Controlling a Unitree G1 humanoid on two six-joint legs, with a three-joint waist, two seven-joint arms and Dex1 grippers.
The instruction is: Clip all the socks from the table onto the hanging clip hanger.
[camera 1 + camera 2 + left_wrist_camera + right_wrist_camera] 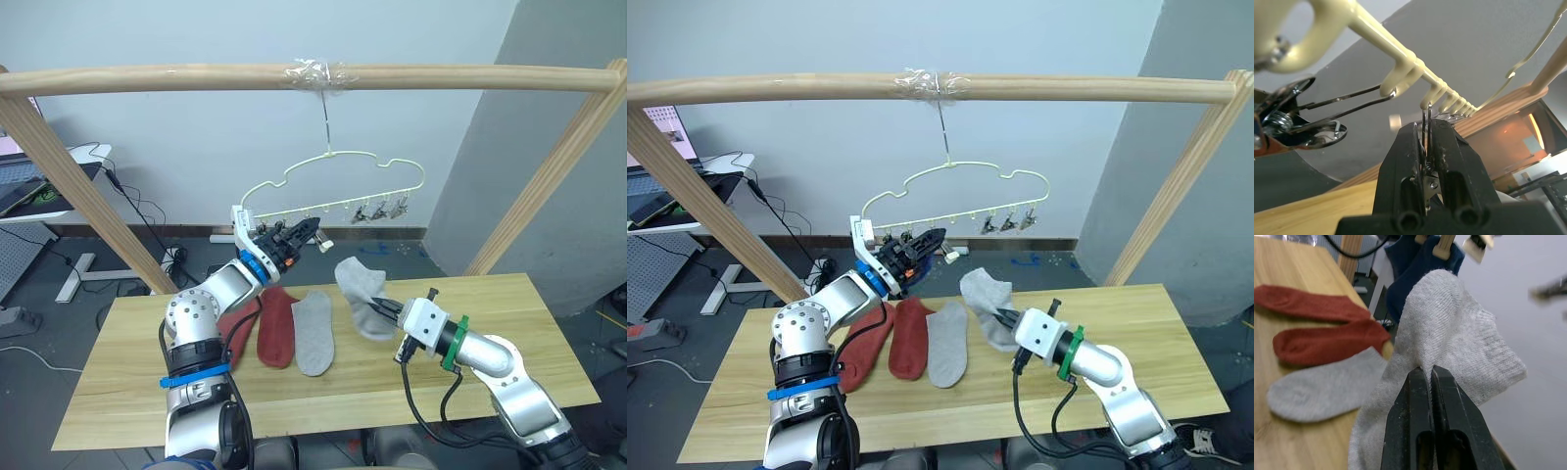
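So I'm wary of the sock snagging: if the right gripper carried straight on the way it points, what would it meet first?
Probably the left gripper, whose jaws pinch a metal clip on the clip hanger. The right gripper, holding a grey sock, points up toward it. Depth is unclear.

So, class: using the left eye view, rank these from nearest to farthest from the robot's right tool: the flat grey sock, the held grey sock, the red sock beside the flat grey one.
1. Held grey sock: pinched in the right tool.
2. Flat grey sock: on the table, toward the robot's left.
3. Red sock: farther left again, beside the flat grey sock.
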